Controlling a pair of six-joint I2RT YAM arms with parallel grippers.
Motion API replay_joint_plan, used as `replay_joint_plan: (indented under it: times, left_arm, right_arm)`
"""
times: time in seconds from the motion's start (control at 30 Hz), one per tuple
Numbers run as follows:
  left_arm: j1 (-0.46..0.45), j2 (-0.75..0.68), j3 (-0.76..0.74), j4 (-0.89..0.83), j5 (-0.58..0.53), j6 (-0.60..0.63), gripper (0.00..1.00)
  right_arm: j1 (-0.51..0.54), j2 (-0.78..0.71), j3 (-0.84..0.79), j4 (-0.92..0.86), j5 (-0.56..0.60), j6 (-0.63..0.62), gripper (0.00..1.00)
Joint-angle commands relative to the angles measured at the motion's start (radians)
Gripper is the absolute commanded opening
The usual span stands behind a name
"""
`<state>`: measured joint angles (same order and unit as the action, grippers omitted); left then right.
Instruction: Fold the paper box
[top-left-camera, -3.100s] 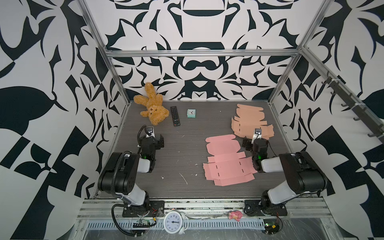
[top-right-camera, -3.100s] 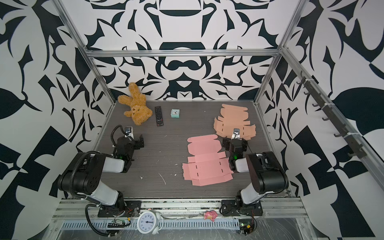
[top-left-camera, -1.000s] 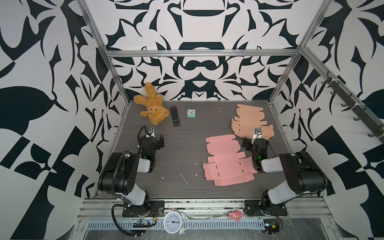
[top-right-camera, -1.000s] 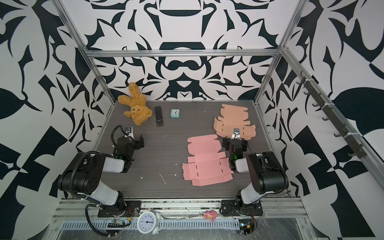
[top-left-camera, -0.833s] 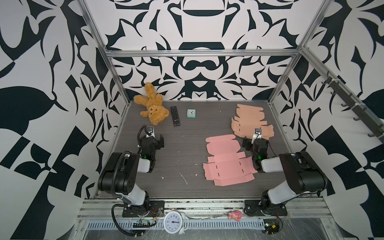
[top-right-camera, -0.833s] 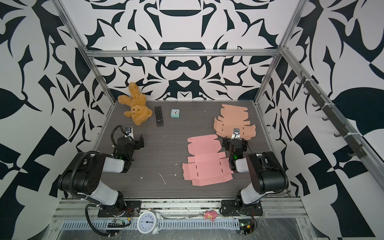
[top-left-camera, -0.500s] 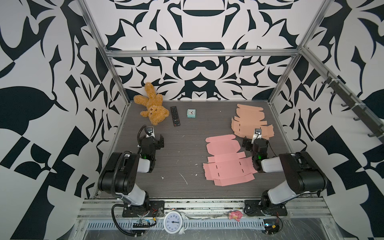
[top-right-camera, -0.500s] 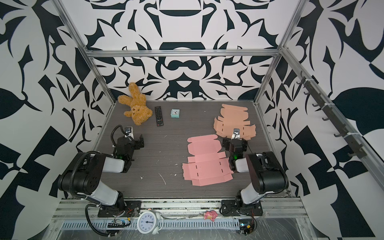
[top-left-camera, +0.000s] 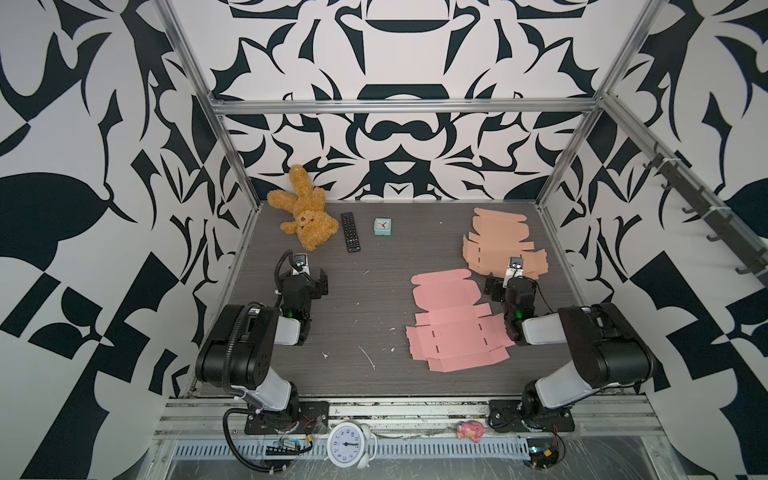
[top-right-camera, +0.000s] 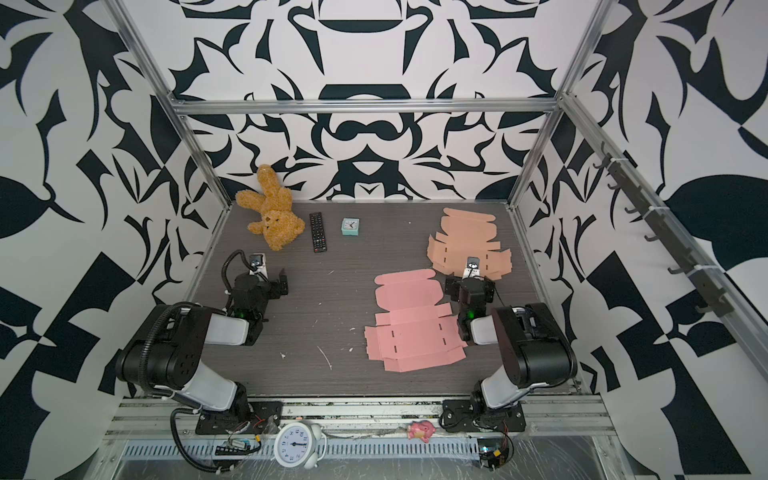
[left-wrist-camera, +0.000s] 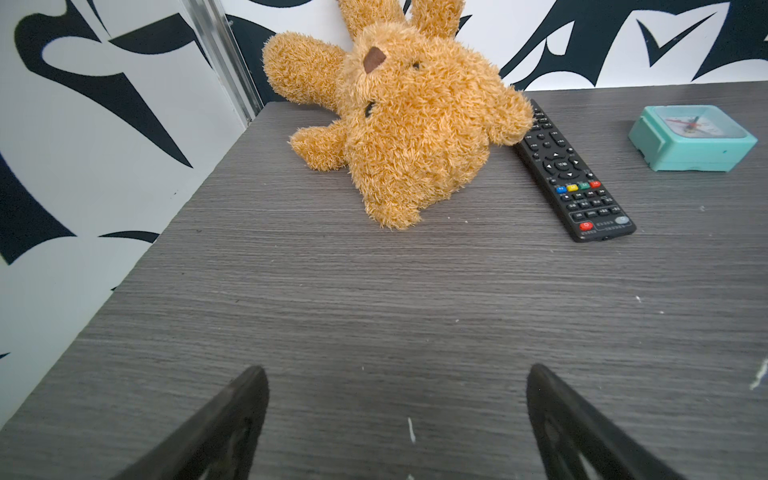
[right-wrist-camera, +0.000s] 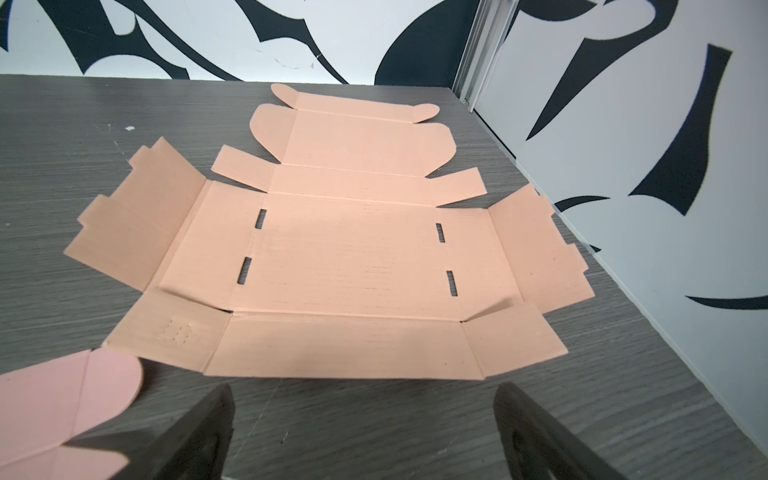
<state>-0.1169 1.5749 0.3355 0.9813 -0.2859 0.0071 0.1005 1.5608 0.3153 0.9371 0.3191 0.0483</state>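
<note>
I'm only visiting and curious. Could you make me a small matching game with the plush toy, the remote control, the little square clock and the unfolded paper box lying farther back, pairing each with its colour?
Things
1. plush toy
2. remote control
3. square clock
4. rear unfolded paper box

Colours
a. teal
b. peach
c. black
d. golden brown

Pairs: 1-d, 2-c, 3-a, 4-b

Plush toy (left-wrist-camera: 407, 124), remote (left-wrist-camera: 577, 178), clock (left-wrist-camera: 690, 141) beyond left hand (left-wrist-camera: 395, 374)
</note>
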Motion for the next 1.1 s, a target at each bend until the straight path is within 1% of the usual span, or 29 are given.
replay_joint_plan:
  times: [0.0,0.37,0.53,0.7,0.83,0.97,1.07]
  left_arm:
    - [0.005,0.0,0.014,0.002,0.011,-0.002,0.99]
    - [0.005,-0.004,0.011,0.006,0.011,-0.001,0.99]
    - [0.004,-0.022,0.007,0.003,0.011,0.001,0.99]
    - [0.004,-0.117,0.029,-0.13,0.017,-0.004,0.99]
    - [0.004,-0.214,0.047,-0.263,0.036,-0.022,0.99]
    - [0.003,-0.334,0.084,-0.435,0.091,-0.062,0.99]
    - [-0.005,-0.398,0.125,-0.563,0.175,-0.12,0.99]
  right_arm:
    - [0.001,-0.004,0.024,0.01,0.01,-0.007,0.99]
    - [0.002,-0.007,0.021,0.017,-0.018,-0.02,1.0]
    - [0.001,-0.067,0.041,-0.064,-0.023,-0.02,0.99]
    - [0.001,-0.183,0.06,-0.211,-0.024,-0.011,1.0]
    - [0.002,-0.279,0.079,-0.34,-0.017,0.04,0.99]
    - [0.001,-0.381,0.119,-0.545,-0.032,0.091,0.99]
    - [0.001,-0.456,0.164,-0.723,-0.046,0.161,0.99]
